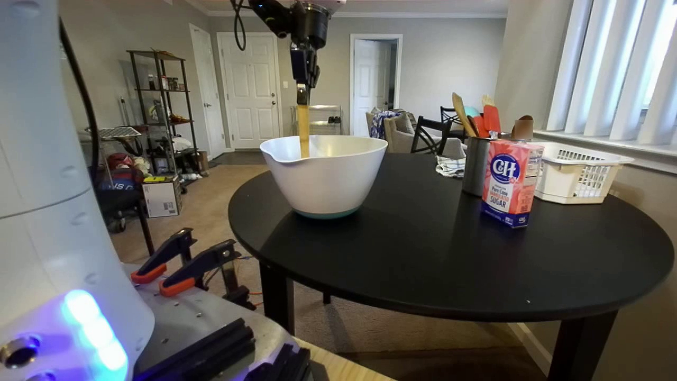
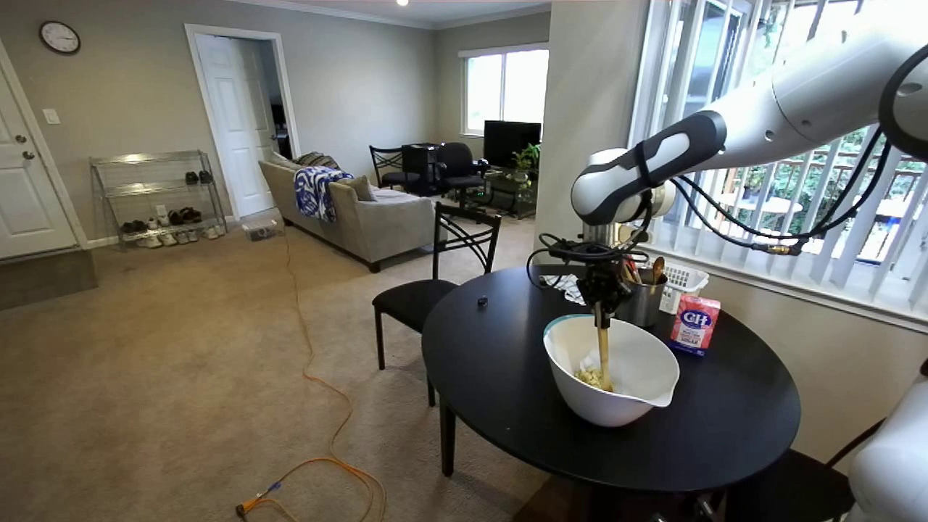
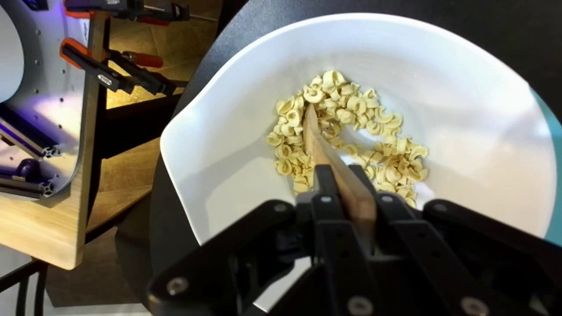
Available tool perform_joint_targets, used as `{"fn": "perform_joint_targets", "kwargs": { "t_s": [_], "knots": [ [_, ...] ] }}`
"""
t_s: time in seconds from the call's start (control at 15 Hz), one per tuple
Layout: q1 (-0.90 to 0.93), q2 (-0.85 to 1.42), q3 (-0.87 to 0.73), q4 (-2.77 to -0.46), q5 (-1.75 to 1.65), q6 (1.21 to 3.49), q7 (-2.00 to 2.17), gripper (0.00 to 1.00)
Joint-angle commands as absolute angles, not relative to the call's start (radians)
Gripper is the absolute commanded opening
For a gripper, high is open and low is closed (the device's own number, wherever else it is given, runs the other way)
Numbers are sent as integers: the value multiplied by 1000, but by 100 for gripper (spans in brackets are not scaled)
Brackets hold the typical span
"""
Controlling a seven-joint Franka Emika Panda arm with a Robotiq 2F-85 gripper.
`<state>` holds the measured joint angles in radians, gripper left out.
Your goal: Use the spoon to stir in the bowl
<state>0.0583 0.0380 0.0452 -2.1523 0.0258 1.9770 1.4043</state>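
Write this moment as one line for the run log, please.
gripper: shut on spoon; spoon: lower end among pasta in bowl; bowl: upright on table; sugar box: standing apart from bowl

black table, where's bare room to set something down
Free: a broad patch of black table between white bowl, sugar box and near rim in an exterior view; a strip between bowl and chair, bearing a small dark object. Crowded: behind the sugar box, with utensil holder, white basket and cloth; over the bowl, where the gripper holds the spoon.
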Motion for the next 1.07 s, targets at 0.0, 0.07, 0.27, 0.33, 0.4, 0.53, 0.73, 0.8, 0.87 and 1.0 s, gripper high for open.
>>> {"fn": "perform_joint_targets", "kwargs": {
  "t_s": [0.0, 0.07, 0.27, 0.33, 0.4, 0.53, 0.73, 0.8, 0.87, 1.0],
  "knots": [
    [63, 53, 49, -2173, 85, 2066, 1460, 3],
    [62, 53, 48, -2172, 97, 2075, 1473, 3],
    [60, 50, 47, -2175, 133, 2107, 1502, 3],
    [60, 50, 47, -2177, 153, 2123, 1504, 3],
    [59, 48, 47, -2180, 165, 2143, 1508, 3],
    [59, 39, 45, -2195, 182, 2207, 1524, 3],
    [62, 31, 44, -2216, 155, 2298, 1561, 3],
    [62, 28, 44, -2222, 135, 2318, 1576, 3],
    [62, 25, 43, -2227, 108, 2330, 1597, 3],
    [61, 18, 41, -2237, 52, 2341, 1624, 3]
  ]
}}
